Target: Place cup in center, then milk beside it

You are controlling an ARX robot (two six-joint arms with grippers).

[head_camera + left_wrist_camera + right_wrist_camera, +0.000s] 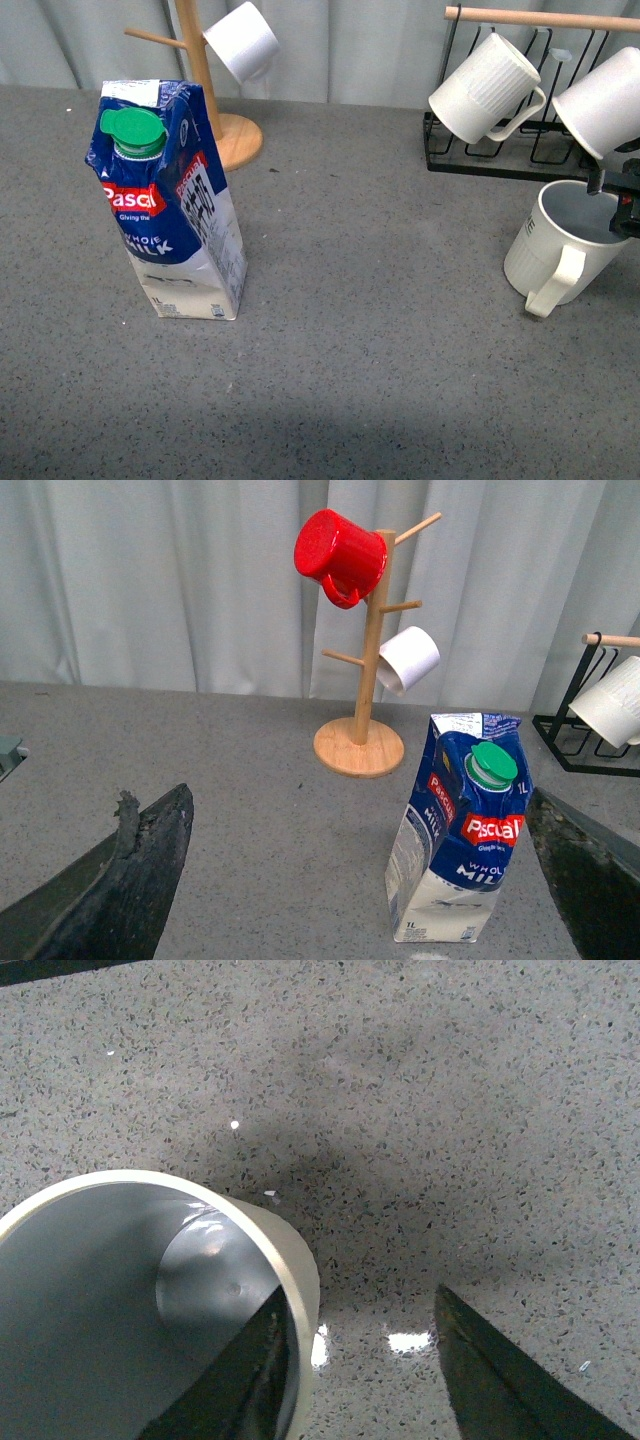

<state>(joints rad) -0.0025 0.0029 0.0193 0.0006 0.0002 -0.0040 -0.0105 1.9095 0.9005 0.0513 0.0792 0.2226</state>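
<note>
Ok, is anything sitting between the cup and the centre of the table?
Nothing visible. The tabletop between the cup and the centre is bare. The milk carton stands left of centre, beyond that path. The right end effector straddles the cup's rim, jaws apart.

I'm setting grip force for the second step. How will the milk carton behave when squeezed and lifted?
The milk carton looks creased and dented near its top, so its walls will probably give under a squeeze. It is tall on a narrow base, so a high push could tip it. The green cap is on, so spilling seems unlikely.
</note>
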